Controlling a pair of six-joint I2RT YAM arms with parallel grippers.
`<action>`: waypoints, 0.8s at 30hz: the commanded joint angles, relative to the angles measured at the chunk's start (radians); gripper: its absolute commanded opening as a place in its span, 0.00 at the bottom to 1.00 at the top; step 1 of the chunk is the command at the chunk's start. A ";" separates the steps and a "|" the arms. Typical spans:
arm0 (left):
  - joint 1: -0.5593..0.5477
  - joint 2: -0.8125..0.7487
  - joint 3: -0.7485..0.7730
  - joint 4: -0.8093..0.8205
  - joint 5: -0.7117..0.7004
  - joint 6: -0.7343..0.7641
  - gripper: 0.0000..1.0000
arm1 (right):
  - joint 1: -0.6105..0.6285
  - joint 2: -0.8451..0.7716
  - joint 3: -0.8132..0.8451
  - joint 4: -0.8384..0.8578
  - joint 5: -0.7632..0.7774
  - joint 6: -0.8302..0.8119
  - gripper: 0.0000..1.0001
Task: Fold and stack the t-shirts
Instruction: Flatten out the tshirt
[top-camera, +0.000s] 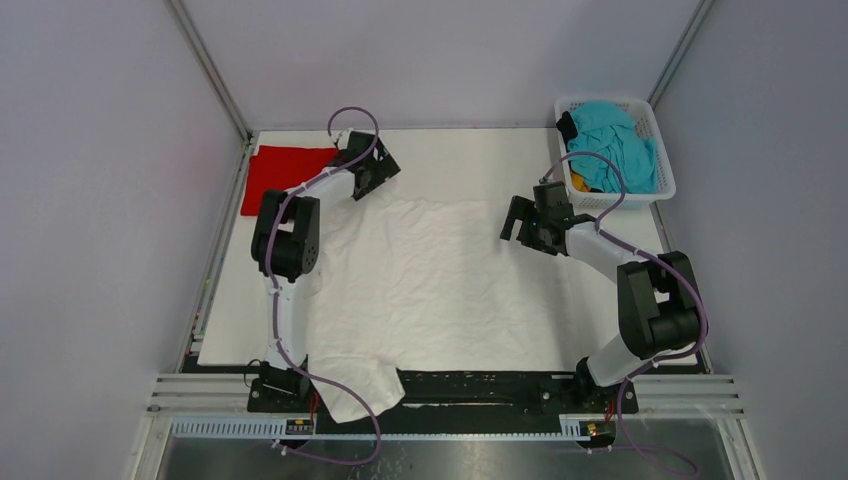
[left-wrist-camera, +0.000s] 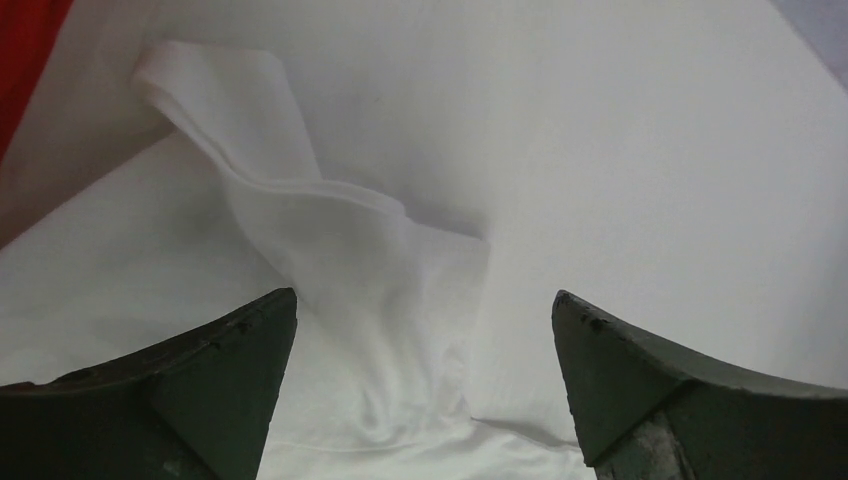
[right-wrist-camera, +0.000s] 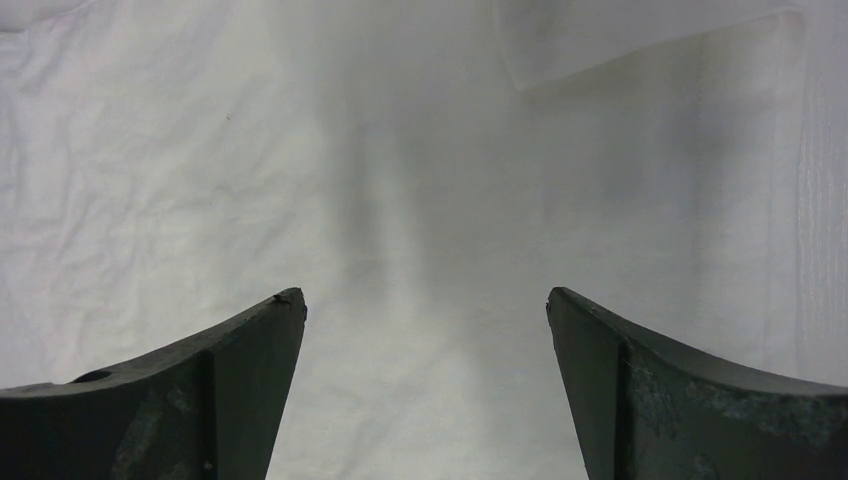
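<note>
On my screen the table (top-camera: 600, 330) carries one spread t-shirt (top-camera: 430, 280) across its middle. The shirt's near-left part hangs over the near edge, betw. the two arm bases. A folded t-shirt (top-camera: 280, 175) lies at the far-left corner, just left of the spread one. The basket (top-camera: 625, 200) sits at the far-right corner w/ a heap of t-shirts (top-camera: 625, 140) in it. L gripper (top-camera: 378, 172) is over the spread shirt's far-left corner, just right of the folded one. R gripper (top-camera: 520, 222) is over its right edge, in front of & left of the basket.

Left tool (left-wrist-camera: 425, 300) and right tool (right-wrist-camera: 425, 297) both gape wide, angled downward
</note>
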 joint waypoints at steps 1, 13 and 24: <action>-0.005 0.053 0.075 -0.014 -0.029 -0.010 0.99 | -0.003 0.003 0.008 0.006 -0.004 -0.003 1.00; -0.005 0.168 0.231 -0.057 0.004 -0.039 0.99 | -0.003 0.012 0.012 0.005 -0.004 -0.003 1.00; -0.025 0.294 0.394 0.063 0.163 -0.111 0.99 | -0.004 0.035 0.035 -0.006 0.006 0.000 1.00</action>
